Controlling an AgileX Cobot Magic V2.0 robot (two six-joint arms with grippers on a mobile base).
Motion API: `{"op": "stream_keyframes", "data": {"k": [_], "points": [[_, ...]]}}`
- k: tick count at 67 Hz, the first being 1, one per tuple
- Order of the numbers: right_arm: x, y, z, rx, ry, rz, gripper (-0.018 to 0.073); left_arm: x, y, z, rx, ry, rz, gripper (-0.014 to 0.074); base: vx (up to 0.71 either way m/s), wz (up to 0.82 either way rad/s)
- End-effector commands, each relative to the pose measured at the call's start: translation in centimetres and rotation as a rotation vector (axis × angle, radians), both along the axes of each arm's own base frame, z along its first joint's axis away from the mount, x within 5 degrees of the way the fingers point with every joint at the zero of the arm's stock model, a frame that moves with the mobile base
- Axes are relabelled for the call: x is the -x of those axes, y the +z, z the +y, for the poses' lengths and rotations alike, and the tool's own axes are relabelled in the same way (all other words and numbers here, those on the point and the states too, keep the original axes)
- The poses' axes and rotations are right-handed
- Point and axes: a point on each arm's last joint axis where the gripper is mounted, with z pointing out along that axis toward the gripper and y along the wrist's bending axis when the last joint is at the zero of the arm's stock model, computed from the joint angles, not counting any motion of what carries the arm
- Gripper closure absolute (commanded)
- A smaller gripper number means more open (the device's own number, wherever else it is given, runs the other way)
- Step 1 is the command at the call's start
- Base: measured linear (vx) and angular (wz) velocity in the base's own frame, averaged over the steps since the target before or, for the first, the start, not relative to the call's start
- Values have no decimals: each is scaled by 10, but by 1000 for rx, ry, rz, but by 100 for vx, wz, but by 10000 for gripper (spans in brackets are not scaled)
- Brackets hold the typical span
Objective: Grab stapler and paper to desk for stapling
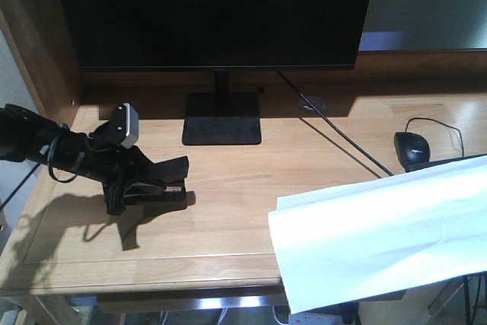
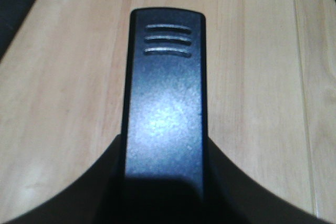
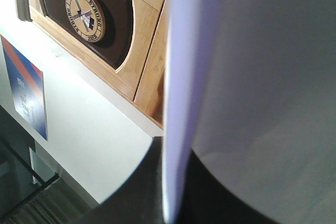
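The black stapler sits low over the left part of the wooden desk, and my left gripper is shut on its rear end. In the left wrist view the stapler's ridged top runs straight out from between the jaws of the left gripper, with desk wood below. The white paper hangs in the air over the desk's front right corner, sloping up to the right. My right gripper is shut on the paper's edge; the sheet fills the right of that view.
A large dark monitor stands at the back on a square black base. A black mouse and its cable lie at the right. Brown side panel bounds the left. A wooden panel with a round emblem shows behind the paper.
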Motion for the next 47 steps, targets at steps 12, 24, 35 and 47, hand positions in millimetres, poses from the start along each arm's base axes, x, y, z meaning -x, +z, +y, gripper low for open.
{"op": "stream_keyframes", "data": {"k": [12, 24, 35, 47], "points": [[2, 13, 1, -22, 21, -73, 565, -9, 18, -7, 122, 37, -28, 596, 0, 0], [2, 13, 1, -22, 21, -73, 565, -10, 10, -7, 132, 50, -9, 549, 0, 0], [2, 13, 1, -22, 21, -73, 565, -10, 8, -7, 124, 56, -6, 435, 0, 0], [2, 13, 1, -22, 21, -73, 565, -13, 7, -5, 100, 82, -22, 255, 0, 0]]}}
